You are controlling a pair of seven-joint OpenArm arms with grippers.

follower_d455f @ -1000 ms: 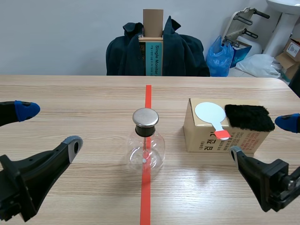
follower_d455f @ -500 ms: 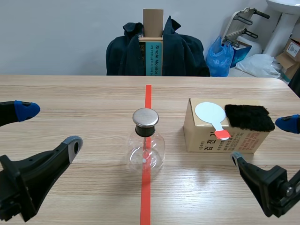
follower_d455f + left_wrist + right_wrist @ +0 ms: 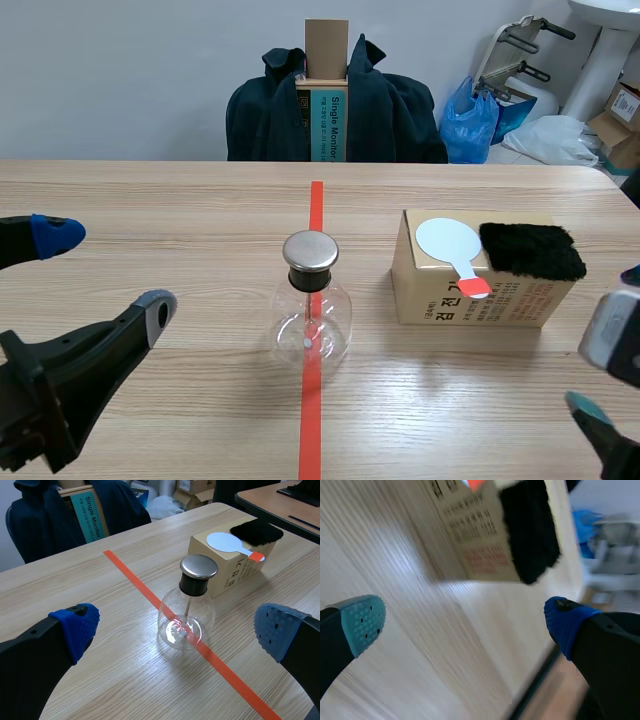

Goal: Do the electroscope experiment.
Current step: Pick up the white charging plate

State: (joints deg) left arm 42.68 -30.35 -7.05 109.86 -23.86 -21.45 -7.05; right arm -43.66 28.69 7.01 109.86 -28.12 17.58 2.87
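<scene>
One glass flask [image 3: 312, 325], metal cap [image 3: 310, 251], thin rod [image 3: 186, 614] inside

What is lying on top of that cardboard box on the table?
On the cardboard box lie a white round paddle with an orange-red handle and, beside it, a black furry pad. They cover that part of the top, and what the box holds cannot be seen.

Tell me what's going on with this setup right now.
Nothing is being held yet. A glass electroscope flask with a metal cap stands on the red tape line. To its right, a cardboard box carries a white paddle and a black fur pad. The left gripper is open, left of the flask; the right gripper is open near the box, touching nothing.
</scene>
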